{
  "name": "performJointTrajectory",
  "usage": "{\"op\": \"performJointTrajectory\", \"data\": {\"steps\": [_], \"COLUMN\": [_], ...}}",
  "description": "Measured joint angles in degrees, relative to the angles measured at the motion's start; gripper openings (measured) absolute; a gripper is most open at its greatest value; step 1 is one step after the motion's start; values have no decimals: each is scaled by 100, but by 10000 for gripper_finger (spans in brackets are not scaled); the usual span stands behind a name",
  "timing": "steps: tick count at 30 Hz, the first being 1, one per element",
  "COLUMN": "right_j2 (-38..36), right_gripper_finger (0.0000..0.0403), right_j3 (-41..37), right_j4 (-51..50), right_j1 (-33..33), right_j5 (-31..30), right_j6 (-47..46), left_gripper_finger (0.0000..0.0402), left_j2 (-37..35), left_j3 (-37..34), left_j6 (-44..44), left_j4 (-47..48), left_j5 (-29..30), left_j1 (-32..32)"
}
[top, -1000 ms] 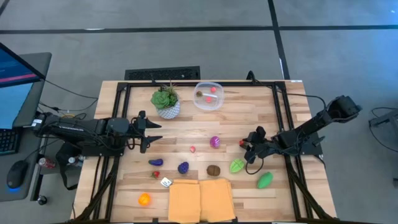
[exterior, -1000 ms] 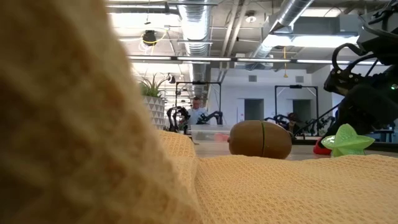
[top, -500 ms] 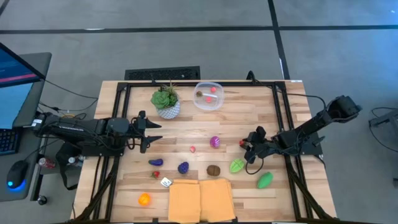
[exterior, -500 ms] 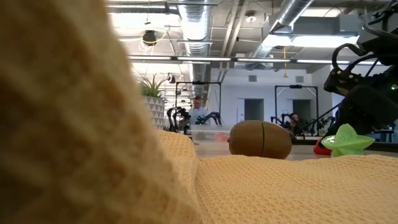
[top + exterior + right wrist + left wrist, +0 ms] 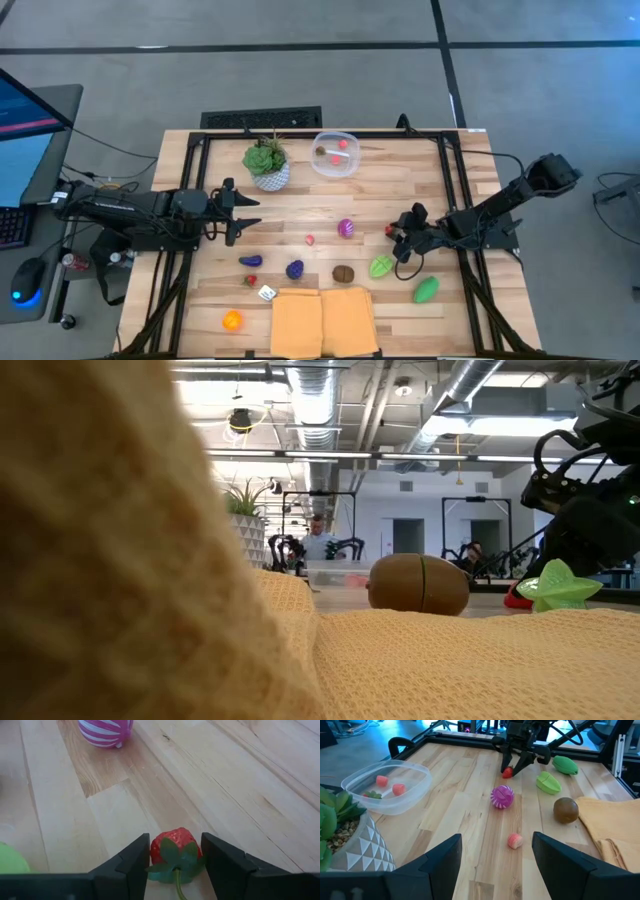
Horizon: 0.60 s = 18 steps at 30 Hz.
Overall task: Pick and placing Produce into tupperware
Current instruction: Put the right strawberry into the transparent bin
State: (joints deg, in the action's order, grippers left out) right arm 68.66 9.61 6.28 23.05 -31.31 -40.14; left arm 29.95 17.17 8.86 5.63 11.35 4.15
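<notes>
Nothing on the table has shifted since the earlier frames; both arms hold the same positions. The right gripper (image 5: pixel 172 857) sits low on the pale planked wooden table (image 5: pixel 420 175), its two dark fingers (image 5: pixel 227 865) standing slightly apart on either side of a small red textured plastic strawberry with a green leafy cap (image 5: pixel 173 851); whether they press it cannot be told. Just ahead of that gripper lies a purple-and-white striped ball-shaped toy (image 5: pixel 105 732), with bare wood between. Beside the gripper lie two green toys: a star-shaped one (image 5: pixel 381 267) and an oval one (image 5: pixel 427 290). The clear rounded plastic tupperware (image 5: pixel 335 154) stands well beyond, at the far table edge, holding three small pieces. The left gripper (image 5: pixel 236 212) waits with fingers apart, holding nothing.
</notes>
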Motion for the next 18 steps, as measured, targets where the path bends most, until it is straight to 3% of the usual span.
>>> {"op": "performJointTrajectory", "data": {"steps": [18], "right_j2": [0], "right_gripper_finger": [189], "right_j3": [0], "right_j4": [20], "right_j1": [-2], "right_j5": [-2], "right_j6": [-2], "left_gripper_finger": [233], "left_j2": [4], "left_j3": [-63], "left_j6": [48], "left_j4": [7], "left_j5": [64], "left_j1": [230]}}
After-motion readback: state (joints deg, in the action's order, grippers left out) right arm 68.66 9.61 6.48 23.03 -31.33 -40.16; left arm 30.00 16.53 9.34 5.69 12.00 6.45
